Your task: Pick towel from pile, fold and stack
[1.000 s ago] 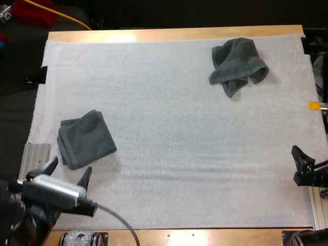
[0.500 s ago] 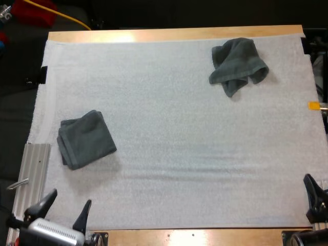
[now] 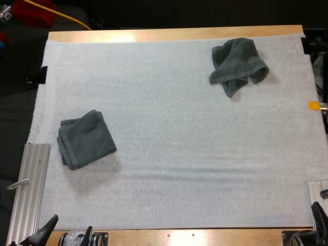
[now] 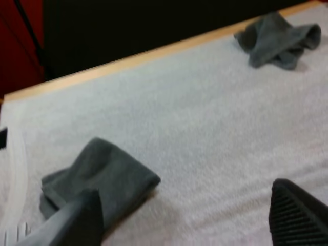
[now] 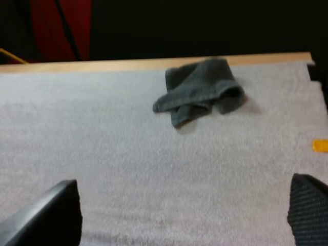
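Wooden table point(image 3: 174, 34) under white mat point(image 3: 174, 154)

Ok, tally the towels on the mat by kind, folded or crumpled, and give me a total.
folded towel: 1
crumpled towel: 1
Total: 2

Left fingers point(image 3: 47, 228) — bases off-frame

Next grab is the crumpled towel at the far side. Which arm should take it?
Right. The crumpled towel lies on the far right side, straight ahead of the right arm, whose jaws are open. The left arm faces the folded towel instead, with a long diagonal reach.
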Available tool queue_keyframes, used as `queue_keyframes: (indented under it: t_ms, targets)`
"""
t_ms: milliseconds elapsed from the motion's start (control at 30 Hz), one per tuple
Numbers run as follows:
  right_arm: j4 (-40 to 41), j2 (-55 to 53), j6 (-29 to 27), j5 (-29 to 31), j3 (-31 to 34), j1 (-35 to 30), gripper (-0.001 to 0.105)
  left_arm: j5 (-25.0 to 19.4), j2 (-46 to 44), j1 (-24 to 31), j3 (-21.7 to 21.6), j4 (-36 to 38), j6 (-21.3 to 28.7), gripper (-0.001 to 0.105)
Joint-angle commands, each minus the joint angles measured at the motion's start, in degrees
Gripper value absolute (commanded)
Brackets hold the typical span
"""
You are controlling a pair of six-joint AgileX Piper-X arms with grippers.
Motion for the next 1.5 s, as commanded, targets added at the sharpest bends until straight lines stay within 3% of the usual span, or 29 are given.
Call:
queue_keyframes:
  t_ms: [0,200,400,967,1467]
  targets:
    - [0.6,-2.0,0.1,-0.2,-0.2,-0.3,0.079,0.2,-5.5,-0.3,-0.2,1.0,-0.3,0.065]
    - [4.2,-2.8,0.1,-0.2,0.1,-0.3,0.079,0.3,-8.0,0.0,-0.3,2.3,-0.9,0.065]
    - [2.0,-2.8,0.1,-0.2,2.4,-0.3,0.079,0.3,-8.0,0.2,2.3,0.8,-0.9,0.065]
    - [-16.2,-2.5,0.1,-0.2,17.6,-0.3,0.079,0.3,-7.9,0.2,14.5,-14.9,-0.9,0.065]
    - [-19.2,-2.5,0.1,-0.2,29.5,-0.3,0.079,0.3,-7.8,0.2,27.6,-21.8,-0.9,0.065]
